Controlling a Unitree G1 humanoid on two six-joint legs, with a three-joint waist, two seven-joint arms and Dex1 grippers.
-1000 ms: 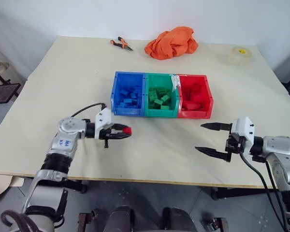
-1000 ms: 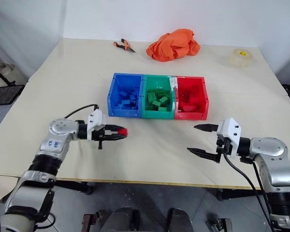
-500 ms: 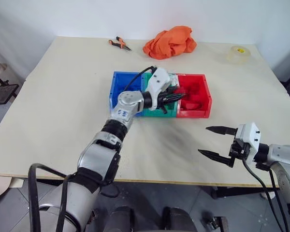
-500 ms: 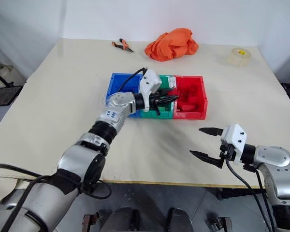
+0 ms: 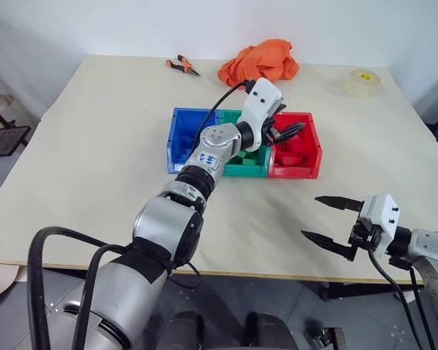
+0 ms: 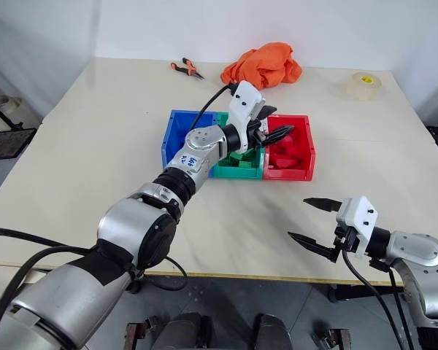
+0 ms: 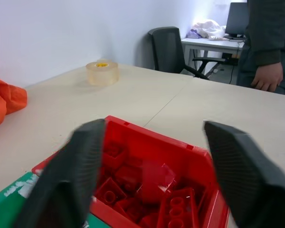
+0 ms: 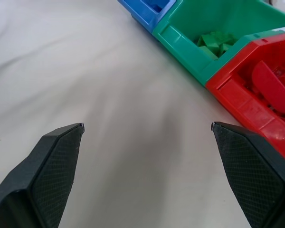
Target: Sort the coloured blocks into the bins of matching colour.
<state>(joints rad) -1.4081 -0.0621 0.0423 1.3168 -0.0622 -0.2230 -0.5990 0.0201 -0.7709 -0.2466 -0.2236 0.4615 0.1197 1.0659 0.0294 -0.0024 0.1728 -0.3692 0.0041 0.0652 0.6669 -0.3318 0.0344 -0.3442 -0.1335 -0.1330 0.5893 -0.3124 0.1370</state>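
Left gripper [image 5: 290, 133]: jaws spread wide, empty, poised over the red bin [image 5: 311, 165].
Right gripper [image 5: 323, 219]: jaws wide, empty, above bare table [image 5: 95, 131] at the near right.
Bins: blue bin [image 5: 177, 146], green bin [image 5: 242, 170], red, left to right, mid-table.
Red blocks [image 7: 173, 209]: heaped in the red bin.
Green blocks [image 8: 213, 39]: in the green bin.

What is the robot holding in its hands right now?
Nothing. The left end effector is open above the red bin, with red blocks below it. The right end effector is open and empty too.
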